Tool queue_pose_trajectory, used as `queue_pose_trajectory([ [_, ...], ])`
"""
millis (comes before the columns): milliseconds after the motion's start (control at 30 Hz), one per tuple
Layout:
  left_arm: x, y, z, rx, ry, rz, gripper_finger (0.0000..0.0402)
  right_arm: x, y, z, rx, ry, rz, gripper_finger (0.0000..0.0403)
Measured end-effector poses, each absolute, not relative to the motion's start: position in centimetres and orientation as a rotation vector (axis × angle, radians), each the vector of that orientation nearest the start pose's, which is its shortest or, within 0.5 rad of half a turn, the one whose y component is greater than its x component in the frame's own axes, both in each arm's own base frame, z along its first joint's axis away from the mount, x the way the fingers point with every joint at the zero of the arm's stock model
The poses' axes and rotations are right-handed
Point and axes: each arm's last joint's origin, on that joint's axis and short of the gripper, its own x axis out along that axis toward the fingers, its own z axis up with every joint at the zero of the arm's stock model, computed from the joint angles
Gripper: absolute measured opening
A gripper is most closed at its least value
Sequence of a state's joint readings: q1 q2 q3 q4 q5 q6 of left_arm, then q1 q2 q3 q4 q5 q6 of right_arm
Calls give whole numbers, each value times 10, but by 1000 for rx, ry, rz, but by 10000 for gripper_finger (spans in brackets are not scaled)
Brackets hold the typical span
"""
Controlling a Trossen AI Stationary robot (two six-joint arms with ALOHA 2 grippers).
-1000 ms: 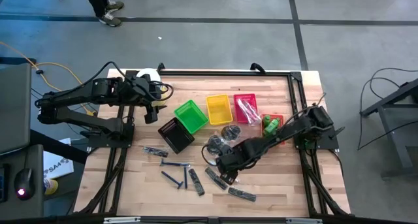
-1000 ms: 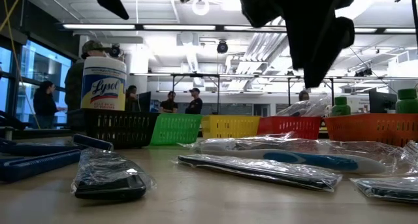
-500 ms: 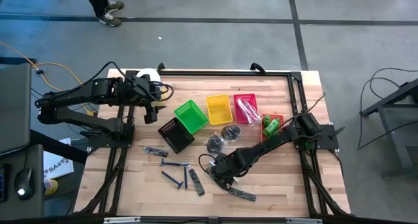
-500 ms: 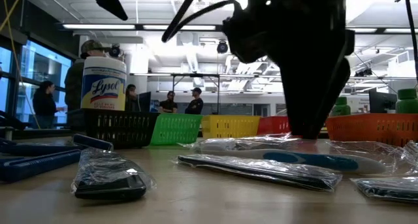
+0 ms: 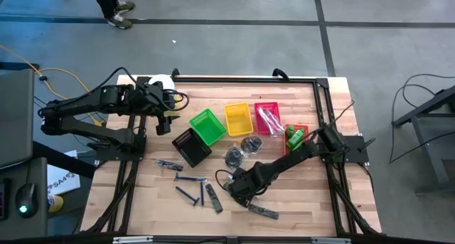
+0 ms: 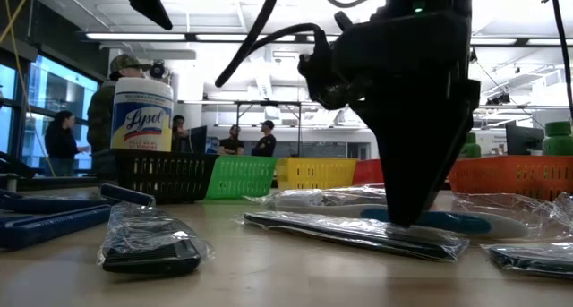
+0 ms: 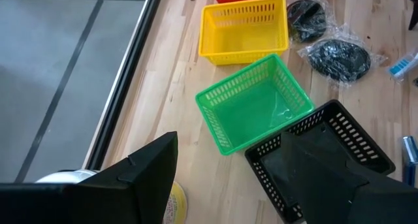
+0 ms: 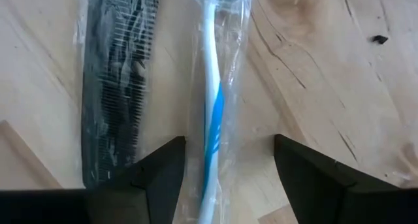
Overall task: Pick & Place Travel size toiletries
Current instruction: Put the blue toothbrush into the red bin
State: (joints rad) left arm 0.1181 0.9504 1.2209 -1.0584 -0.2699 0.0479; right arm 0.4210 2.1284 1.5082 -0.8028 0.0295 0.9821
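right gripper [image 8: 225,175] open, fingers astride bagged toothbrush [image 8: 212,106] lying on tabletop [image 8: 326,74] beside comb [image 8: 117,74] | advice: stay centred on handle, close without snagging comb | left gripper [image 7: 228,185] open, waiting above table beside baskets

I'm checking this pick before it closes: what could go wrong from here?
The right tool is open astride the bagged toothbrush, with the bagged comb right beside it, so closing might pinch the comb's wrapper too. The slick bag could slip in the grip. The left tool waits above the table beside the black basket.
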Motion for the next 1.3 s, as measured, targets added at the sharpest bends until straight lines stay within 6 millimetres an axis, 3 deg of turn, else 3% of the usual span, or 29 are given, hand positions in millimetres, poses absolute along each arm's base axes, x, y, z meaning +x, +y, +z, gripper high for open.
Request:
queue_pose_trajectory([
  [200,152,26,374,106,800,348,260,371,164,137,476,1397,-411,188],
  [500,152,26,373,107,807,348,260,371,154,136,516,1467,-423,29],
  [633,151,26,372,109,823,346,260,371,145,143,589,1513,-397,16],
  [700,150,26,372,109,823,347,260,368,141,154,619,1518,-387,17],
  [967,142,25,376,107,792,350,260,343,115,237,734,1435,-344,17],
  [1100,138,24,379,107,765,353,260,320,83,275,858,1393,-495,17],
  [1300,138,24,383,126,723,351,260,300,20,299,952,1344,-697,17],
])
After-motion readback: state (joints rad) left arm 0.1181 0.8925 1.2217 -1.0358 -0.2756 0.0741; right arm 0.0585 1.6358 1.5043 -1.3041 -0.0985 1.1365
